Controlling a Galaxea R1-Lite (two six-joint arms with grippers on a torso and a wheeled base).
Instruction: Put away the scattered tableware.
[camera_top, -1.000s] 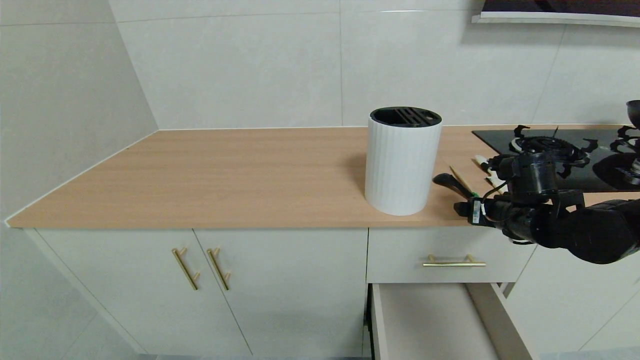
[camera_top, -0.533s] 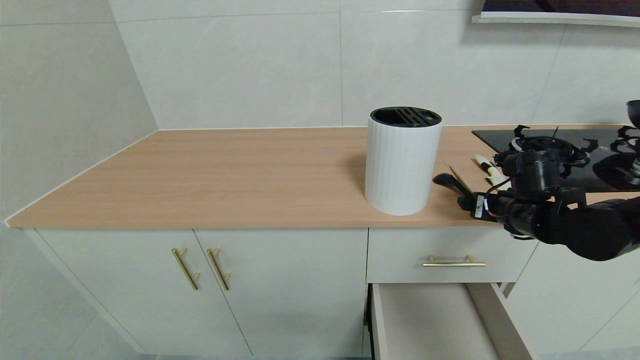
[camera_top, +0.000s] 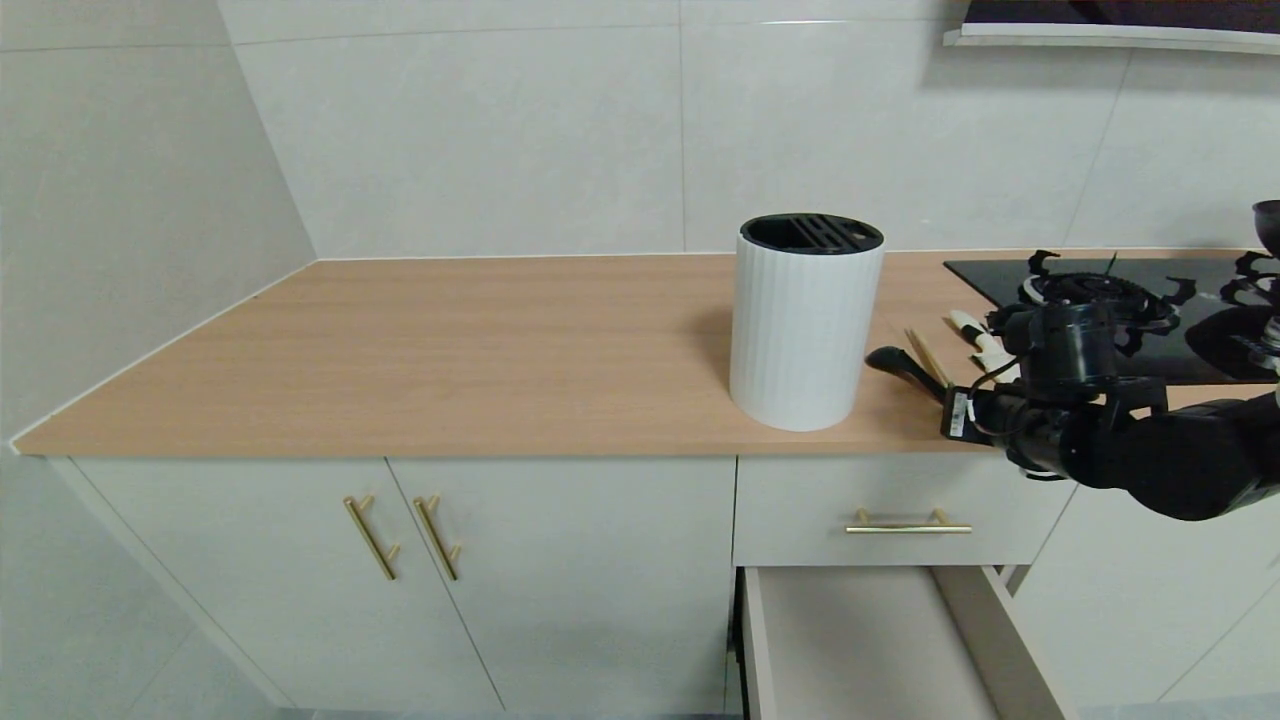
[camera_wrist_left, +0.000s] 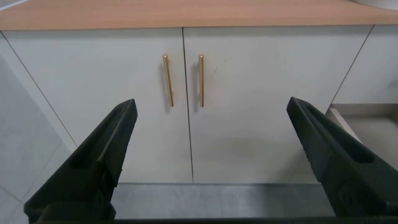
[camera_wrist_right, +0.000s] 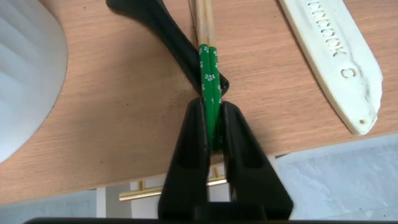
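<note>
A pair of wooden chopsticks with green patterned ends (camera_wrist_right: 209, 81) lies on the counter, crossing a black utensil handle (camera_wrist_right: 163, 34). My right gripper (camera_wrist_right: 212, 132) is shut on the green ends, close to the counter's front edge. In the head view that gripper (camera_top: 958, 410) sits right of the white ribbed holder (camera_top: 805, 325), with the chopsticks (camera_top: 927, 356) and the black utensil (camera_top: 895, 365) running away from it. A white knife handle (camera_wrist_right: 336, 59) lies beside them. My left gripper (camera_wrist_left: 211, 165) is open and holds nothing, low in front of the cabinet doors.
A black gas hob (camera_top: 1110, 295) takes up the counter's right end. Below the counter a drawer (camera_top: 860, 640) stands pulled out under a shut drawer with a gold handle (camera_top: 908, 524). The cabinet doors (camera_wrist_left: 186, 106) carry two gold handles.
My right gripper has shifted a little to the right along the counter's front edge, and the chopsticks have turned slightly with it. The holder has not moved.
</note>
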